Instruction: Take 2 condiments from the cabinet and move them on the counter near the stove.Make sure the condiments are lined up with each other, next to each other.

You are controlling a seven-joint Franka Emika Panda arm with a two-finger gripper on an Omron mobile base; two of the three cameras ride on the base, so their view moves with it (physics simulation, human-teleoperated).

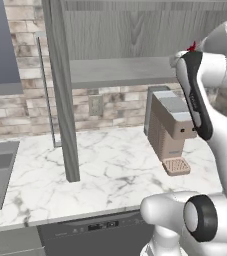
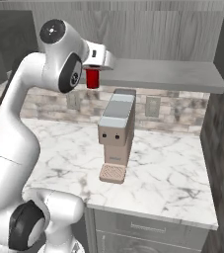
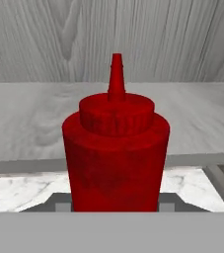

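Tool: the tool [image 2: 93,69] is closed on a red squeeze bottle [image 3: 116,153], holding it upright in the air at the front edge of the cabinet shelf [image 2: 163,74]; in the right base view the bottle's red body hangs just below the white hand.
Bottle: a slim red cylinder with a stepped cap and a tapered nozzle pointing up; in the hand view it stands close before the camera, its lower part cut off at the bottom. In the left base view only a small red tip shows beside the arm's wrist.
Cabinet: the grey wood-grain wall cabinet [image 1: 135,30] stands open, with its pale grey shelf board behind the bottle and the wood-grain back wall above it.
Bench: the white marble bench [image 2: 172,173] with grey veins lies below the shelf, well under the bottle.
Coffee machine: a beige and grey coffee machine [image 2: 116,136] stands on the bench near the brick back wall [image 1: 115,102], below and just right of the held bottle.
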